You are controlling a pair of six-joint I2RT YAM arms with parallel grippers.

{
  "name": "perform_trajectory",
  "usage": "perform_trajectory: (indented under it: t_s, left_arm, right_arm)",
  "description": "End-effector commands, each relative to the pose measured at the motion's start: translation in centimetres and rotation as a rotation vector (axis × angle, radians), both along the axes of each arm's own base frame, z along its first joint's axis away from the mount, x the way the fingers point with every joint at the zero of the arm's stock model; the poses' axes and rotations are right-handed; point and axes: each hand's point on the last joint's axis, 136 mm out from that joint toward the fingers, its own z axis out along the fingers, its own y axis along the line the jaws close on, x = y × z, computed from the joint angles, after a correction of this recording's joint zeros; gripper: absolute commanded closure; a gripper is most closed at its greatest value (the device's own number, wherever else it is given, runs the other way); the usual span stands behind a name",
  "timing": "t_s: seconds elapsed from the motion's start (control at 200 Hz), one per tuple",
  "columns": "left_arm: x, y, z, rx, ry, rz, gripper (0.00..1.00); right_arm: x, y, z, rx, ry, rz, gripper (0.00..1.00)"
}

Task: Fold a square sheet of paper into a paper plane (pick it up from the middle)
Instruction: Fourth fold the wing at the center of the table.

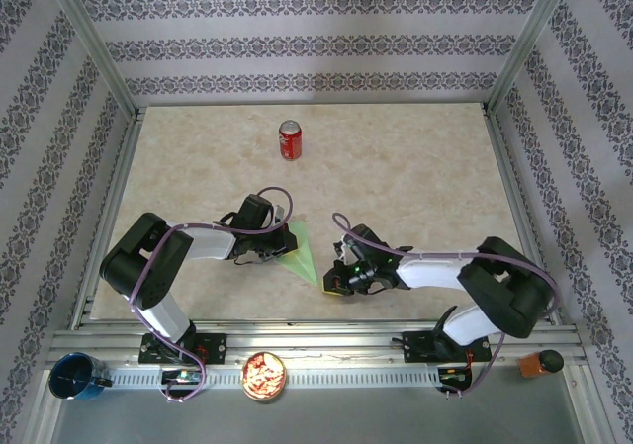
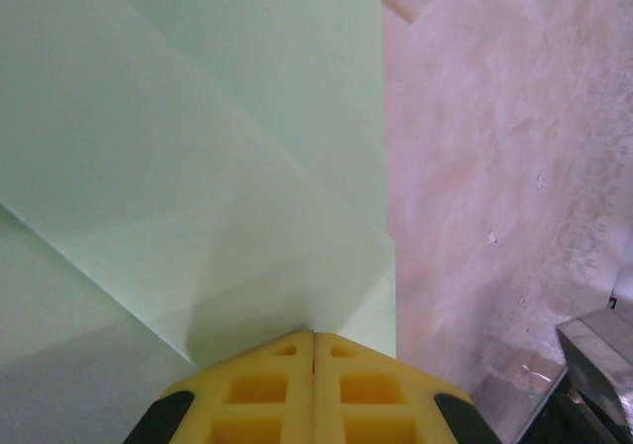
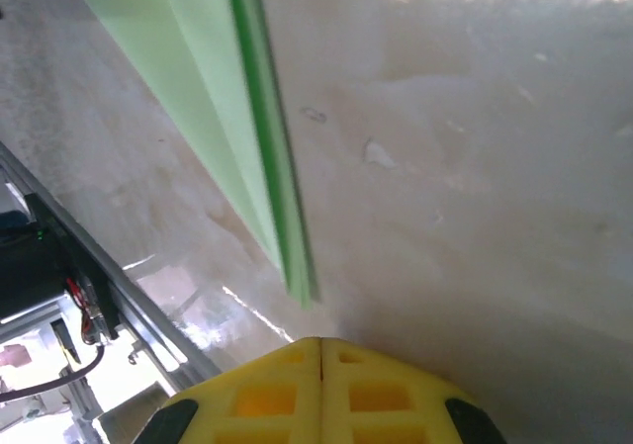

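**Both Grippers Clenched at Either End of a Half-Folded Sheet**

From above, the green paper point(image 1: 301, 253) lay near the middle of the table point(image 1: 415, 177), already creased into a long pointed wedge. The left gripper point(image 1: 273, 253) sat at its nine o'clock side, on the wide end. The right gripper point(image 1: 333, 285) sat towards five o'clock, at the narrow tip. A red soda can point(image 1: 289, 139) stood well apart at twelve o'clock, out of the working area. It looked to me as though the two arms had taken opposite ends so the sheet could not slide while a crease was set.

Through the left wrist camera, the left gripper point(image 2: 314, 360) had its yellow fingers shut tight against each other, nothing visible between them. Their tips met the paper point(image 2: 198, 167), which spread towards twelve and ten o'clock with overlapping flaps. I judged them to be pressing the layers flat, not pinching them.

Through the right wrist camera, the right gripper point(image 3: 321, 365) was likewise clenched on nothing. The paper point(image 3: 188, 88) ran from eleven o'clock down to a sharp point just ahead of the fingertips, apparently not quite touching them.
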Motion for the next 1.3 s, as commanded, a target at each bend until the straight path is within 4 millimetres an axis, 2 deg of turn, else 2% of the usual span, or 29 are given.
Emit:
perform_trajectory:
  t_s: [0.0, 0.09, 0.255, 0.42, 0.53, 0.595, 0.739, 0.874, 0.989, 1.169, 1.299]
  left_arm:
    - [-1.9, 2.0, -3.2, 0.104, 0.097, 0.047, 0.98]
    - [-1.9, 2.1, -3.0, 0.091, 0.094, 0.068, 0.98]
    - [-2.2, 2.4, -2.8, 0.071, 0.091, 0.111, 0.98]
    - [-2.5, 2.8, -2.6, 0.064, 0.087, 0.148, 0.98]
    - [-2.5, 2.9, -2.4, 0.064, 0.080, 0.157, 0.98]
    - [-2.5, 2.9, -2.2, 0.059, 0.075, 0.158, 0.98]
    - [-2.1, 2.6, -1.3, 0.040, 0.056, 0.154, 0.97]
    - [-1.7, 0.9, 1.4, -0.032, 0.009, 0.084, 0.95]
    - [-1.9, -0.1, 3.3, -0.027, -0.025, 0.030, 0.95]
    - [-3.1, -2.2, 2.7, -0.050, 0.002, -0.017, 0.96]
    - [-3.3, -2.2, 1.0, -0.032, 0.038, 0.001, 0.97]
  right_arm:
    - [1.0, 0.3, 2.0, 0.018, -0.064, -0.007, 0.98]
    - [2.1, 1.2, 3.0, 0.037, -0.087, -0.012, 0.97]
    - [4.2, 3.7, 3.5, 0.063, -0.088, -0.019, 0.97]
    - [6.4, 5.5, 3.1, 0.049, -0.093, -0.035, 0.96]
    - [6.9, 6.0, 1.9, 0.041, -0.072, -0.036, 0.97]
    - [6.8, 5.8, 0.6, 0.020, -0.049, -0.033, 0.97]
    - [5.1, 4.0, -2.4, -0.027, 0.003, -0.044, 0.99]
    - [3.5, 2.4, -3.7, -0.068, 0.027, -0.011, 1.00]
    - [3.2, 1.5, -4.1, -0.076, 0.039, -0.017, 1.00]
    - [3.2, 1.6, -4.0, -0.070, 0.043, -0.015, 1.00]
    - [3.3, 1.6, -4.2, -0.071, 0.048, -0.021, 1.00]
